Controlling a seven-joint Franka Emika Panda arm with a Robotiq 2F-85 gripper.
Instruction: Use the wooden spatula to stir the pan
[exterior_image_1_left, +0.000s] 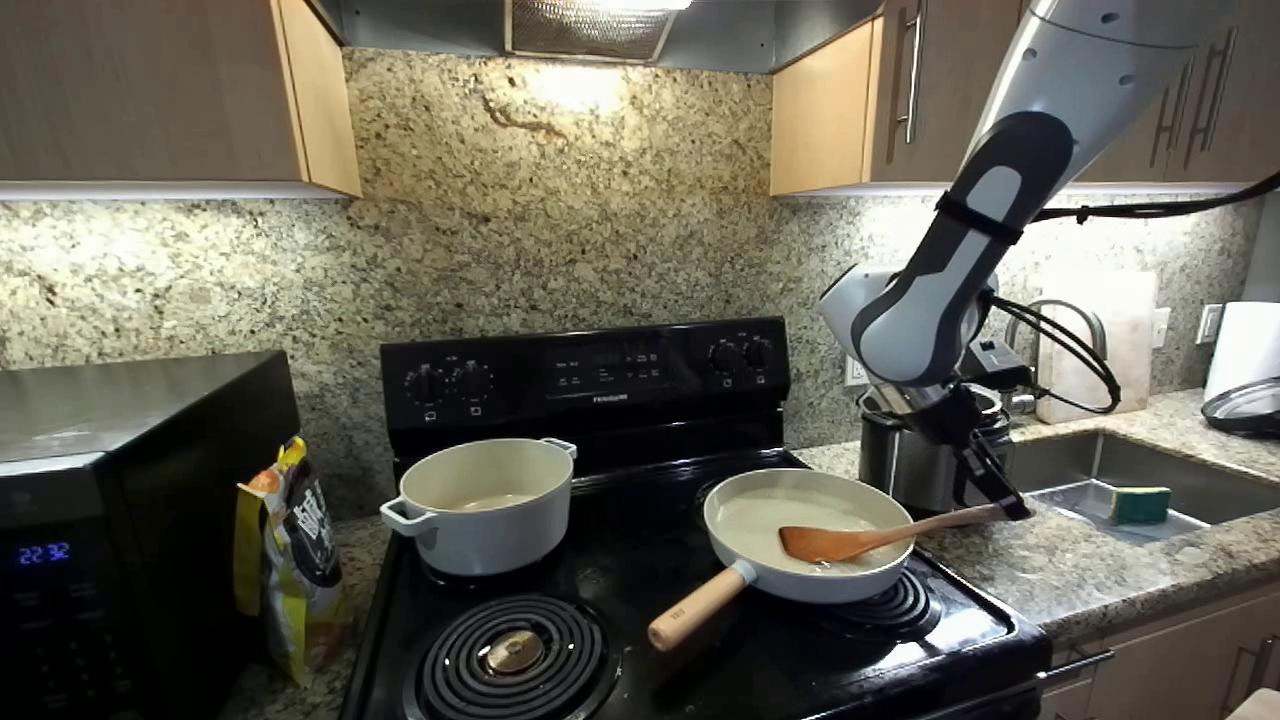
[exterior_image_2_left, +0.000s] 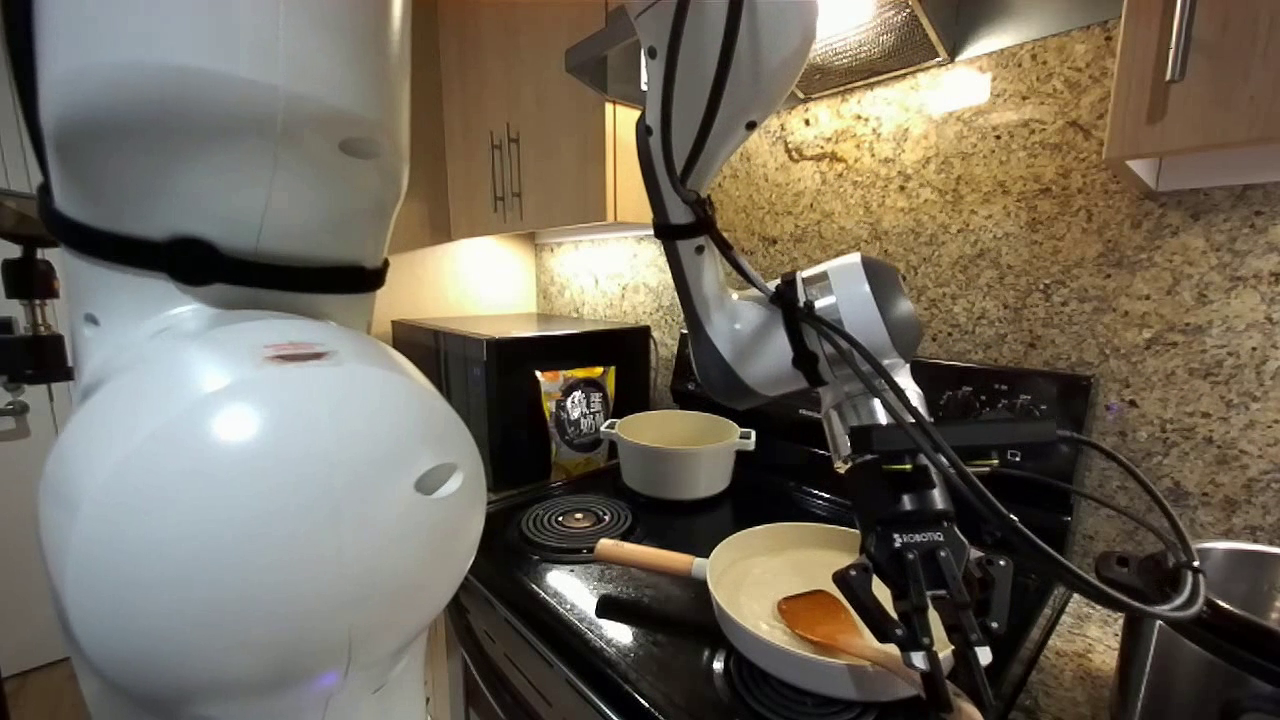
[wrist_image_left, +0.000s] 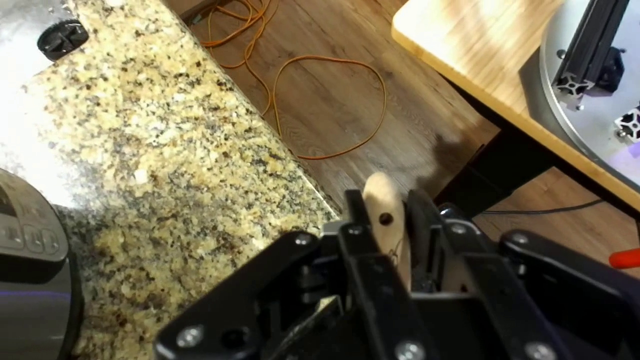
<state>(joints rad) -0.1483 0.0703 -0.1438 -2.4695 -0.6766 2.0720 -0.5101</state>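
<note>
The wooden spatula (exterior_image_1_left: 830, 543) lies with its orange-brown blade inside the pan (exterior_image_1_left: 790, 583) and its handle crossing the rim. This shallow cream pan sits on a stove burner, its pale wooden handle (exterior_image_1_left: 700, 608) pointing toward the front. My gripper (exterior_image_1_left: 1005, 497) is just outside the rim, shut on the far part of the spatula's handle. In the wrist view, the handle's rounded end, with a hole in it, sticks out between the fingers (wrist_image_left: 357, 205). Both pan and spatula (exterior_image_2_left: 818, 615) also appear in an exterior view, where the fingers partly cover the pan.
Behind the pan on the stove stands a deeper white pot (exterior_image_1_left: 490, 530). A steel pot (exterior_image_1_left: 905, 465) is on the counter close to my wrist. A sink with a sponge (exterior_image_1_left: 1140, 505) lies beyond it. A snack bag (exterior_image_1_left: 300, 560) leans by the microwave (exterior_image_1_left: 60, 580).
</note>
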